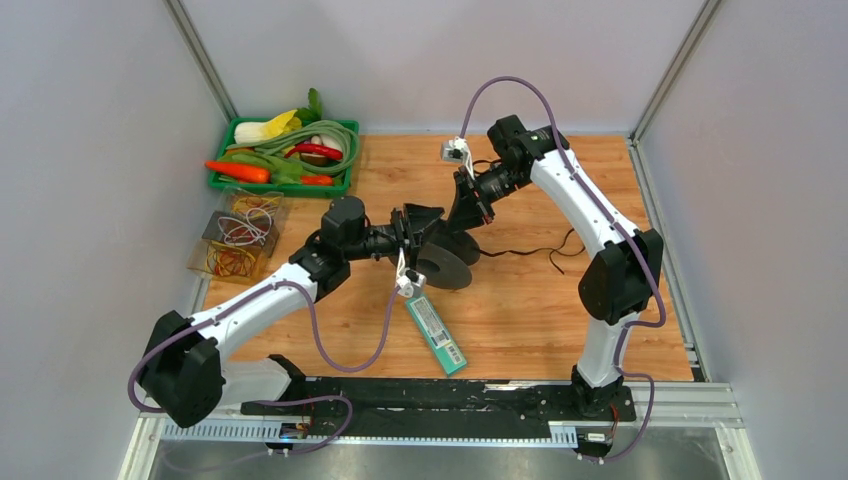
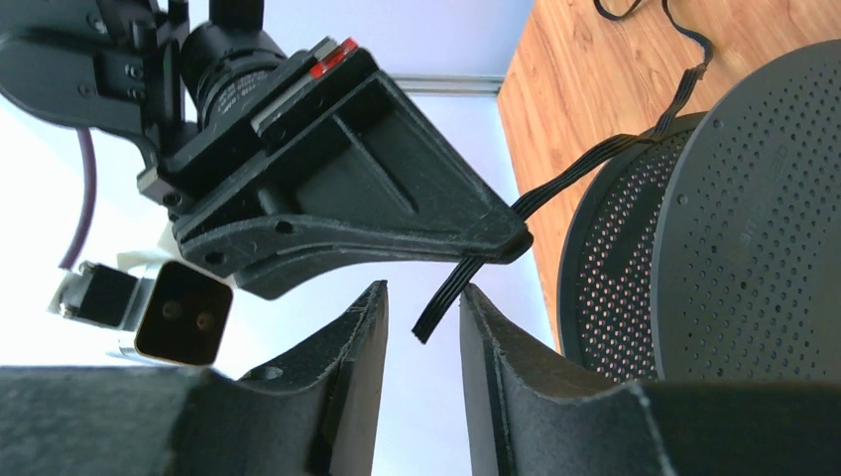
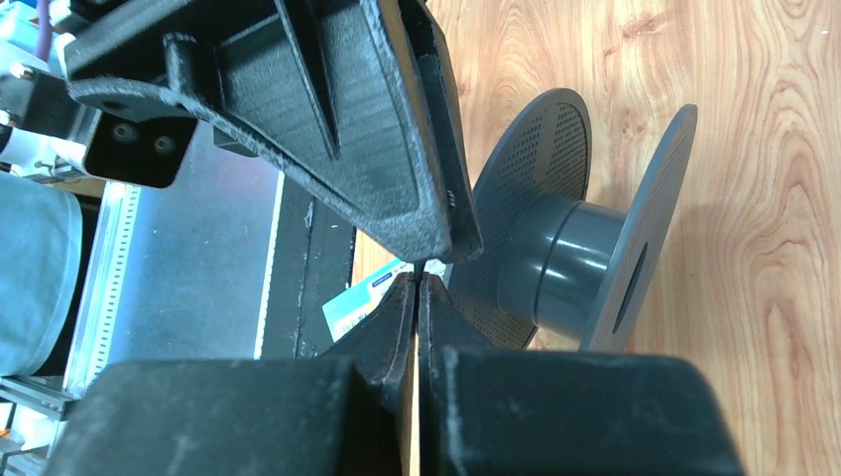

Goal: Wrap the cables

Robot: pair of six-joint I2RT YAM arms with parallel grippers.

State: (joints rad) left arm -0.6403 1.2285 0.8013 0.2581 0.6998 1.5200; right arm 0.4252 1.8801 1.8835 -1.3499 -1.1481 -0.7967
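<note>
The cable is a thin black flat wire (image 1: 540, 250) trailing over the wooden table to the right of the dark grey spool (image 1: 445, 265). My right gripper (image 3: 417, 280) is shut on the cable near its free end, just above the spool (image 3: 575, 258). In the left wrist view the cable (image 2: 585, 164) runs from the spool's perforated flange (image 2: 714, 228) to the right gripper's tip. Its cut end hangs between my left gripper's (image 2: 423, 293) open fingers without touching them. In the top view the left gripper (image 1: 425, 228) and the right gripper (image 1: 462, 222) meet over the spool.
A green tray (image 1: 282, 187) of toy vegetables stands at the back left. Clear boxes of yellowish and white wires (image 1: 240, 240) sit in front of it. A teal packet (image 1: 437, 335) lies near the front, below the spool.
</note>
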